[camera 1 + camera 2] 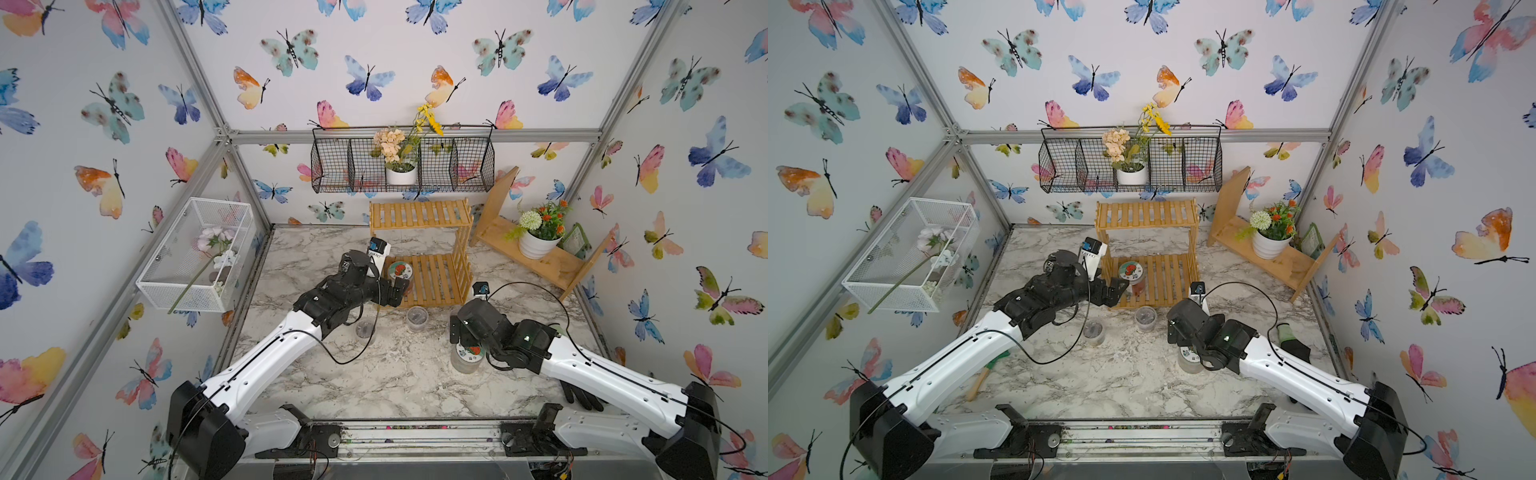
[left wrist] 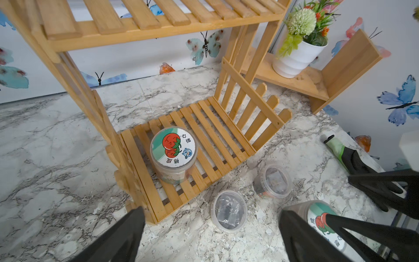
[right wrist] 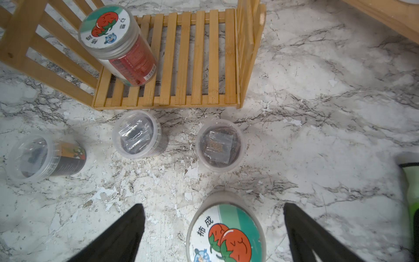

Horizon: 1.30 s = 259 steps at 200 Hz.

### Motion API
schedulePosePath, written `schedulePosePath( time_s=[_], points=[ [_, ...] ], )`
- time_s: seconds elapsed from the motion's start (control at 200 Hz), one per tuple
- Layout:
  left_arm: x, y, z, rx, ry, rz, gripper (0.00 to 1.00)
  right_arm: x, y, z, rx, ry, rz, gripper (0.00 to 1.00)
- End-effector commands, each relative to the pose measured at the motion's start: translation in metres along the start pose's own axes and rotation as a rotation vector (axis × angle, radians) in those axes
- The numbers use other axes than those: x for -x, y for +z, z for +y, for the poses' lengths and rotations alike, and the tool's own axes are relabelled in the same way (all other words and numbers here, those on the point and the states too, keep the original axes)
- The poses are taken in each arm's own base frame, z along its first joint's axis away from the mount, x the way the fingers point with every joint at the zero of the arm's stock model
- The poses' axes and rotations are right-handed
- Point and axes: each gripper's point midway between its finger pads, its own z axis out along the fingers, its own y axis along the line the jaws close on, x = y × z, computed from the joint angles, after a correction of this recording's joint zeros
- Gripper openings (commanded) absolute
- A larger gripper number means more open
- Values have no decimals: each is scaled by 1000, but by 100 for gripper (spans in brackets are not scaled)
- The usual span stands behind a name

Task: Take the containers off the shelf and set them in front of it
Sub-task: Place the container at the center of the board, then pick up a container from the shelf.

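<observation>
Clear jar (image 2: 173, 156), teal-white tomato-printed lid

Shelf (image 1: 436, 278): yellowish bamboo, slatted pattern.
Jar on shelf (image 2: 173, 147): clear body with a red label; lid white and teal, printed with red tomatoes and green leaves.
Second jar (image 3: 226, 229): same lid pattern.
Small cups (image 3: 136, 136): clear walls and lids, dark contents.
Desk (image 1: 395, 374): white marble pattern with grey veining.
Walls (image 1: 395, 91): white, printed with blue, teal, pink and orange butterflies.
Wire basket (image 1: 332, 166): black.
Mesh basket (image 1: 166, 257): white.
</observation>
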Motion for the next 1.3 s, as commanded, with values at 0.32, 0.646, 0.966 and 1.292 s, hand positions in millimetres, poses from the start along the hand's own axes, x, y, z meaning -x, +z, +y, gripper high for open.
schedulePosePath(
  time_s=[0.32, 0.646, 0.966, 1.292],
  points=[
    [3, 72, 10, 188, -149, 159, 99, 28, -1, -14, 104, 5, 26, 98],
    [-8, 114, 30, 352, -171, 243, 99, 34, 3, -20, 130, 33, 39, 98],
    [-32, 143, 52, 490, -200, 274, 99, 36, 8, -30, 141, 53, 52, 98],
    [-51, 157, 66, 578, -228, 289, 99, 36, 12, -34, 146, 54, 64, 98]
  ],
)
